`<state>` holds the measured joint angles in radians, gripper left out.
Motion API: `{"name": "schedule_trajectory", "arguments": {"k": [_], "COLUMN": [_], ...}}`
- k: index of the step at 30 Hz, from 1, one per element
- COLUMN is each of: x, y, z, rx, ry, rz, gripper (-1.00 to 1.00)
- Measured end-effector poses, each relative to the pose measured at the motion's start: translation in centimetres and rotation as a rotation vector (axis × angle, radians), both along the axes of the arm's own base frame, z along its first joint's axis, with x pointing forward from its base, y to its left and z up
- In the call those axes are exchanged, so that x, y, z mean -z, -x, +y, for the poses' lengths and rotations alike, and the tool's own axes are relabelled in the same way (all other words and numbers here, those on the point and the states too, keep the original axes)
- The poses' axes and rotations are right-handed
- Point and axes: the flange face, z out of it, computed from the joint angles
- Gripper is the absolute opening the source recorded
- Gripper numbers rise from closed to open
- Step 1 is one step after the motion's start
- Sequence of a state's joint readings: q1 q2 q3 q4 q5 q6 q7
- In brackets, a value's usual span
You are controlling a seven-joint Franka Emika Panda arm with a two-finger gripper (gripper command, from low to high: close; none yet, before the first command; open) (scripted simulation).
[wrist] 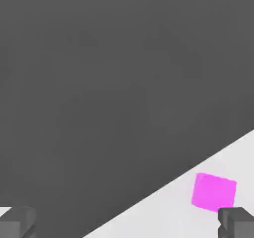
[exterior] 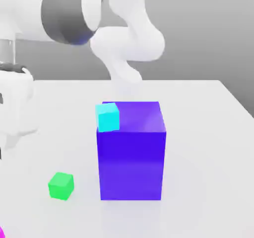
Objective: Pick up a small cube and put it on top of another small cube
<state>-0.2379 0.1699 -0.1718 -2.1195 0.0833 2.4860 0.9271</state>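
The small cube point(wrist: 214, 192) is bright magenta and lies on the white table close to its edge, in the hand view. It sits just ahead of one of my fingertips point(wrist: 237, 223), outside the gap between them. My gripper point(wrist: 127, 223) is open, its two dark fingers spread wide with nothing between them. A sliver of the magenta cube point(exterior: 1, 232) shows at the lower corner on the exterior view's left. A small green cube point(exterior: 61, 186) rests on the table nearby.
A large blue block point(exterior: 131, 152) stands mid-table, with a cyan cube point(exterior: 107, 117) at its upper corner on the exterior view's left. The white arm point(exterior: 126, 43) arches behind it. The white table point(exterior: 208, 172) ends close to the magenta cube.
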Motion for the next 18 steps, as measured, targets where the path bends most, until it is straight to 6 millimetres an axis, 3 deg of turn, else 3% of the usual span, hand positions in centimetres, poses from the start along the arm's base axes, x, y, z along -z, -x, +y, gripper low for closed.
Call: {"name": "schedule_trajectory", "arguments": {"k": [8, 12, 13, 18], "x": [14.3, 20.9, 22.0, 22.0], "y": [2.4, 2.9, 2.9, 2.9], "z": [-6.6, -7.4, -7.4, -7.4], "rx": [0.172, 0.193, 0.193, 0.193], "ry": [-0.069, -0.077, -0.077, -0.078], "rz": [0.167, 0.186, 0.186, 0.185], "gripper": [0.0, 0.0, -1.0, -1.0]}}
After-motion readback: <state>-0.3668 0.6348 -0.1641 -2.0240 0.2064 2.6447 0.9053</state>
